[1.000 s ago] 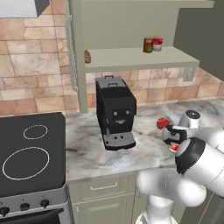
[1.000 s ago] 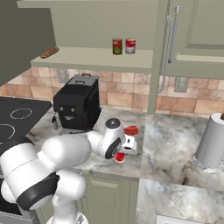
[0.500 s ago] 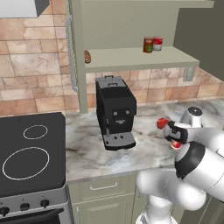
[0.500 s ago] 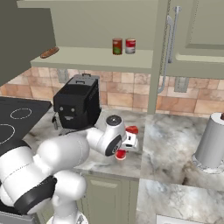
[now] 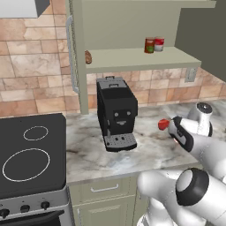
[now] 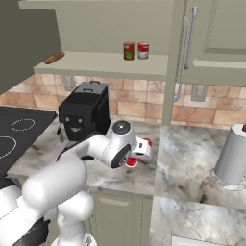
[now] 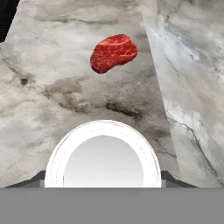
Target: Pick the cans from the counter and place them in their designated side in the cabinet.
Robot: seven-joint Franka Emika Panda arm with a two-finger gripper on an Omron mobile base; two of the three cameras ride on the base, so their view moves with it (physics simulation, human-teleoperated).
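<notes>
Your gripper (image 7: 103,181) sits low over the counter (image 7: 52,100), a little to the right of the coffee machine (image 5: 116,112). Its two dark tips flank the pale round top of a can (image 7: 103,162). You are looking straight down on that lid, so the hand is set for a grasp from above. Whether the tips already press on the can's sides I cannot tell, since the contact is hidden below the lid.

Just past the can, nearer to the machine, lies a red lump of meat (image 7: 113,52). It is apart from the can and out of the fingers' way, so leave it alone.

Above and to the right of the machine, two more cans stand side by side on the cabinet shelf (image 5: 132,59): a dark one (image 5: 149,45) and a red one (image 5: 159,43). They stand upright toward the shelf's right end, which looks like the side meant for cans. Your can likely belongs beside them, so expect a lift well clear of the machine's top.
</notes>
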